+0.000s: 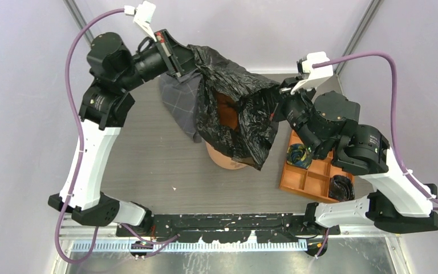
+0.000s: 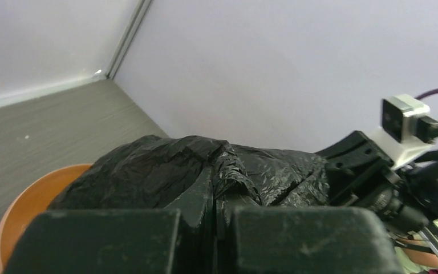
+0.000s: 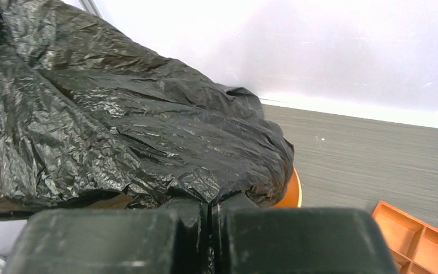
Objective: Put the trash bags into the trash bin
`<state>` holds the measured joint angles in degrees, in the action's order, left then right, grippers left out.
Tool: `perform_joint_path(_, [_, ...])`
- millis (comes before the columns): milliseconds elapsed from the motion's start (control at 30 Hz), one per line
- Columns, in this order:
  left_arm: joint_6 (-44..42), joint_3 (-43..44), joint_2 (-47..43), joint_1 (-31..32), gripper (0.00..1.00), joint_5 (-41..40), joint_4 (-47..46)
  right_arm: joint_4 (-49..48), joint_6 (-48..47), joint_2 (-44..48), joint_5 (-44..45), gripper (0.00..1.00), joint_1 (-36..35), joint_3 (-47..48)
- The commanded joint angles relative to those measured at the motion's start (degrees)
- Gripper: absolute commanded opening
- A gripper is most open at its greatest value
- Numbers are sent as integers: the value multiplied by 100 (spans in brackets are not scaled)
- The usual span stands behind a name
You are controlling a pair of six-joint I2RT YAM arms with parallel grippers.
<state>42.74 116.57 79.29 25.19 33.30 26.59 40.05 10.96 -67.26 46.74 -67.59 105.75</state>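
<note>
1. Left gripper (image 2: 214, 228): jaws fully closed, with a fold of the bag (image 1: 234, 80) pinched between them. In the left wrist view the black film rises straight out of the seam between the two fingers.
2. Right gripper (image 3: 210, 228): jaws closed to a thin seam, clamped on the opposite edge of the bag. In the right wrist view the film bunches where it enters the seam.
3. Bag: held up off the surface (image 1: 148, 165) and spread between the two grippers, directly above the bin (image 1: 228, 161). Its lower folds hang down over the bin's rim and far side. A gap in the film faces the top camera and shows orange through it.
4. Bin: upright on the surface, near the centre, mostly covered by the bag. Only its near wall and part of the rim are visible.
5. Cloth (image 1: 182, 103): grey, checked, lying behind and to the left of the bin, partly under the bag.
6. Tray (image 1: 305, 181): orange, with compartments, on the surface to the right of the bin, beneath the right arm.
</note>
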Motion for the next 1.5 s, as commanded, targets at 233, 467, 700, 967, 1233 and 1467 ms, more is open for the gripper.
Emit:
perform_joint_path(233, [-1093, 56, 18, 128, 1, -2527, 1351, 28, 211, -317, -811, 5, 880, -138])
perform_joint_path(467, [-1305, 277, 548, -133, 0, -2682, 1867, 29, 695, -993, -2211, 1, 1811, 216])
perform_joint_path(700, [-1286, 191, 714, -399, 0, -2365, 1810, 123, 909, -1452, -2534, 1, 2111, 551])
perform_joint_path(967, [-1154, 221, 1083, -410, 0, -2157, 1514, -214, 1197, -1807, -4194, 1, 3624, 675])
perform_joint_path(1233, [-1068, 290, 1305, -758, 0, -2110, 1480, -394, 1368, -2393, -4820, 0, 3709, 1087])
perform_joint_path(1467, [-996, 285, 1439, -822, 0, -1750, 1451, -398, 1382, -2390, -4522, 0, 3757, 820])
